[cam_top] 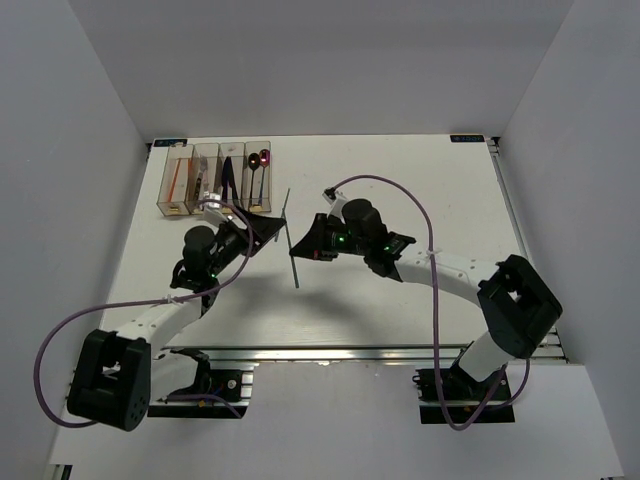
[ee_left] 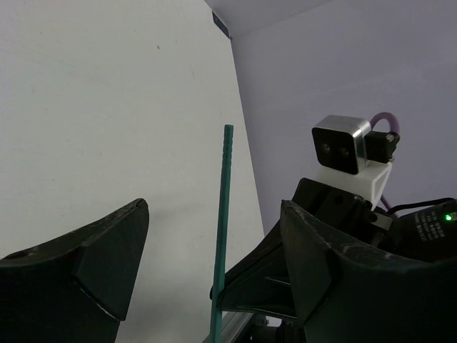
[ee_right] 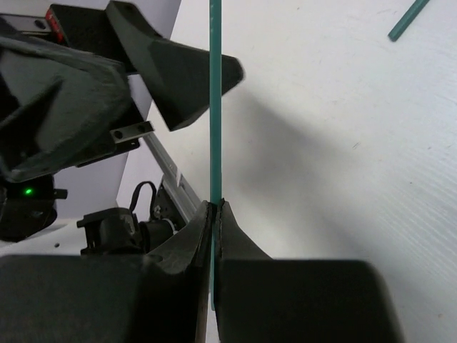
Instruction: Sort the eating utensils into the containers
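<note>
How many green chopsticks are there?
2. One green chopstick is pinched upright in the right gripper, jaws shut. The second chopstick lies on the table, only its end showing. More may be hidden in the containers.

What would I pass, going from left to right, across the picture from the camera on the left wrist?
A black finger → the green chopstick, standing upright in the gap → the other black finger.
</note>
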`<act>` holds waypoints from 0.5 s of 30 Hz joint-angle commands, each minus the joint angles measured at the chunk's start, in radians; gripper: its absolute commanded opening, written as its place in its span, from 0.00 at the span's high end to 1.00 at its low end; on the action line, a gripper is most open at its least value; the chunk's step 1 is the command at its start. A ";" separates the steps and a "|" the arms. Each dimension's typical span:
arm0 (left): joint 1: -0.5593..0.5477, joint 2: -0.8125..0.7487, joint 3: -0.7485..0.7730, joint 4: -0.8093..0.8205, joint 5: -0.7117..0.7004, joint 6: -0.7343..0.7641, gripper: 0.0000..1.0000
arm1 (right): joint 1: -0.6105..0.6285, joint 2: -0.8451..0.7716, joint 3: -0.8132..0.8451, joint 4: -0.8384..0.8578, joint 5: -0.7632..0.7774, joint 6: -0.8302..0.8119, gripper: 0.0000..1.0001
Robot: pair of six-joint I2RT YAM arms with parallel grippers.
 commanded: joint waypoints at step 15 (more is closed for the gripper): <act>-0.024 0.189 0.133 0.060 0.109 0.075 1.00 | -0.002 0.038 0.084 -0.002 -0.095 -0.044 0.62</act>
